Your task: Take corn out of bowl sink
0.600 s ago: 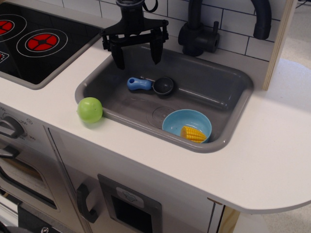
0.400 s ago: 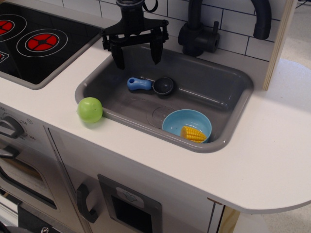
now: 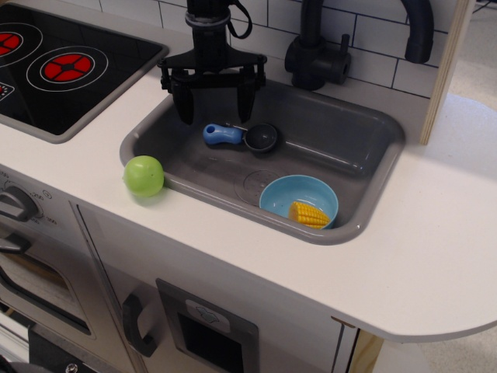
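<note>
Lying inside bowl in sink: corn, untouched.

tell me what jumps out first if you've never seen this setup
The yellow corn stands out, lying in the light-blue bowl at the near right corner of the grey sink. A lime-green ball sits on the white countertop at the sink's left rim. The black claw hangs open over the sink's far left end, above a blue-handled cup.
</note>
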Robot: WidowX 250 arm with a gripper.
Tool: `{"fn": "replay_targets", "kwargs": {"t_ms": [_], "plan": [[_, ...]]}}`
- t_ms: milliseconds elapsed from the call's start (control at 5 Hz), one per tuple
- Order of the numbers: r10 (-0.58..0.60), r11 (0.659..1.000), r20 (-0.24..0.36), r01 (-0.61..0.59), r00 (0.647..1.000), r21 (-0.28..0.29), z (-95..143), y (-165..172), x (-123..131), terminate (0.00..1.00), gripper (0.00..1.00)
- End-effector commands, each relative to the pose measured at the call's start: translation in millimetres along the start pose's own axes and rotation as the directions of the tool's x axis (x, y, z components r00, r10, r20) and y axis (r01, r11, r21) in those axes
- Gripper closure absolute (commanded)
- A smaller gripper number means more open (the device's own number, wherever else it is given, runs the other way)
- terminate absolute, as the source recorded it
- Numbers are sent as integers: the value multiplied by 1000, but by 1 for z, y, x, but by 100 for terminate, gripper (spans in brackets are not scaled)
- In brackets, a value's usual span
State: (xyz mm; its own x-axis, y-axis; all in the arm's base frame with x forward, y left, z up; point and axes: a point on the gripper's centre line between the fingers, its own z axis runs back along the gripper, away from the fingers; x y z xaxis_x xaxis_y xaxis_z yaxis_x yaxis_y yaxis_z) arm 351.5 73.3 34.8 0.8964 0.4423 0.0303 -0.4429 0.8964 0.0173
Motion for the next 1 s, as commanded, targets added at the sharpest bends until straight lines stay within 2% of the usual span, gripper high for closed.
{"fn": "replay_targets", "kwargs": {"t_ms": [0,200,400,600,800], "plan": [[-469,883,97,470,878,18,32,-35,-14,0,0],[-669,740,118,673,734,5,37,-47,-30,0,0],[-823,552,180,833,539,29,39,-52,-46,0,0],[-904,408,156,912,398,33,31,-59,-57,0,0],[-921,367,165,928,353,59,24,-68,-64,0,0]]}}
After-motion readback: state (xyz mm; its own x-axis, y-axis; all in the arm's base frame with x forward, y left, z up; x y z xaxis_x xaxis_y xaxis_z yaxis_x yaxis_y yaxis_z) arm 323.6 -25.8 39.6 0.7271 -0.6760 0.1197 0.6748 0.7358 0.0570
